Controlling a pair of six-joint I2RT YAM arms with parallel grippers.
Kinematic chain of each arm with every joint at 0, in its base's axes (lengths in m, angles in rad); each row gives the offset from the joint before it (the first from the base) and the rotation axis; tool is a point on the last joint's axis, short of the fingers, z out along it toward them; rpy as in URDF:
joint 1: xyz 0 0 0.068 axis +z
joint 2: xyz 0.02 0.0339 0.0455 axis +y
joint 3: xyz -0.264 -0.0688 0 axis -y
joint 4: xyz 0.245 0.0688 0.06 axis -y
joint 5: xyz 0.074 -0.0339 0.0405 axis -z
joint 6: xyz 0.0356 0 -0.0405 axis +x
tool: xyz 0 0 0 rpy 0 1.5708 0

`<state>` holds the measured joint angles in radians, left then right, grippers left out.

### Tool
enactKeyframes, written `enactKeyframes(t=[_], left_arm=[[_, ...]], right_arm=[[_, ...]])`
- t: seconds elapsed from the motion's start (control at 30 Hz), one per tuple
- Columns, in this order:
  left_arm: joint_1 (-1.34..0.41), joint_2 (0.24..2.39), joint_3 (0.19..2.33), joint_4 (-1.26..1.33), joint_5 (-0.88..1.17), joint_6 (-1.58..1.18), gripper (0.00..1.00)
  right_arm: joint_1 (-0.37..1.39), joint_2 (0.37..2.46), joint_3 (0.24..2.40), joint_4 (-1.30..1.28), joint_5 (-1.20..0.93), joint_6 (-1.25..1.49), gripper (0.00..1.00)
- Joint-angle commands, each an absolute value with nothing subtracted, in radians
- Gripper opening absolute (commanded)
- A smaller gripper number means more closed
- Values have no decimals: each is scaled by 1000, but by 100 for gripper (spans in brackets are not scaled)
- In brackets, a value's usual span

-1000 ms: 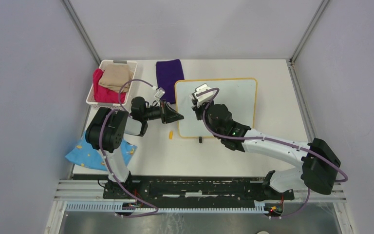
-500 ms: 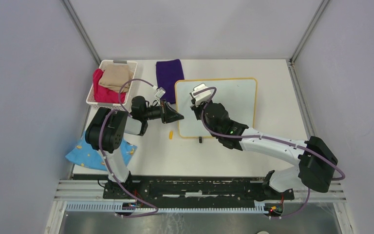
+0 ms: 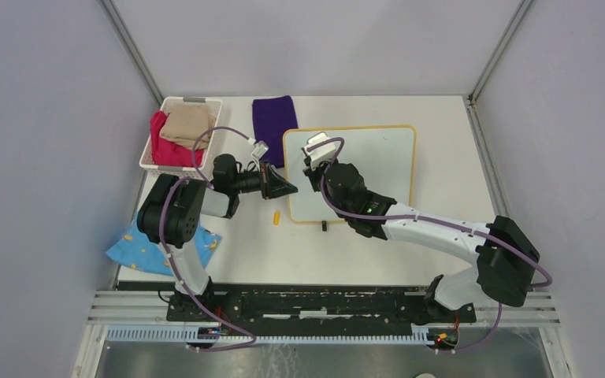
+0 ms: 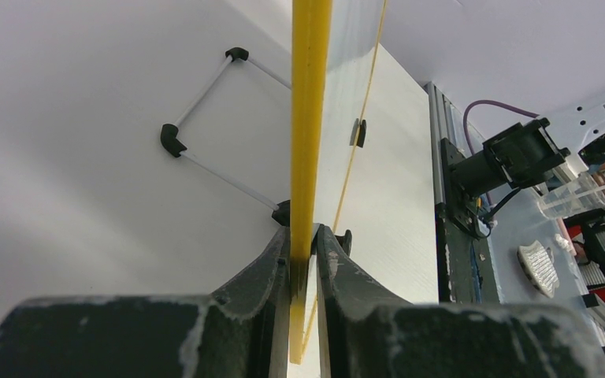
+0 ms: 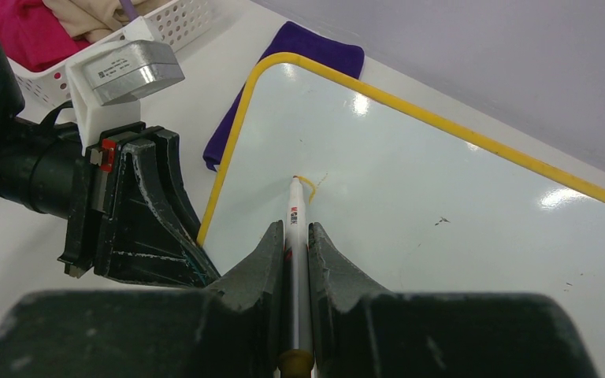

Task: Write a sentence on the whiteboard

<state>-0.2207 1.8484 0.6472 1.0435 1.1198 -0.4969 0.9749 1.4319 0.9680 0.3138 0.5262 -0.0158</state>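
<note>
**Firmly clamped whiteboard, marker tip on its surface**

Centrally on the table (image 3: 441,236), toward the far edge, the whiteboard (image 3: 378,157) is propped up at a slant, its yellow frame running round a glossy white face. A white basket (image 3: 175,101) filled with pink and beige garments is set at the far left corner. A purple cloth (image 3: 274,118) is spread against the far edge, partly hidden behind the far-left corner of the whiteboard. A blue cloth (image 3: 134,248) is draped at the left edge beside the left arm's base.

The left hand (image 3: 286,188) is closed on the left rim of the whiteboard; in the left wrist view the yellow frame is seen pinched between its two fingers (image 4: 280,260). The right hand (image 3: 313,172) is held over the left part of the whiteboard, and its jaws are closed on a white marker (image 5: 295,213).

A small yellow cap (image 3: 276,217) is left on the table just beside the near-left corner of the whiteboard. Of the sentence (image 5: 309,183), only one short curved yellow stroke is drawn, and the marker tip is pressed against it near the far-left corner of the whiteboard.
</note>
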Motion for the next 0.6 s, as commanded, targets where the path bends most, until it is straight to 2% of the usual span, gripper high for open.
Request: enactKeyframes(t=[0.0, 0.57], left_arm=[[-242, 1857, 647, 930, 1061, -404, 2], [-245, 1854, 653, 887, 1051, -376, 2]], right_arm=[[973, 1445, 1006, 311, 508, -15, 0], [973, 1400, 917, 293, 512, -2, 0]])
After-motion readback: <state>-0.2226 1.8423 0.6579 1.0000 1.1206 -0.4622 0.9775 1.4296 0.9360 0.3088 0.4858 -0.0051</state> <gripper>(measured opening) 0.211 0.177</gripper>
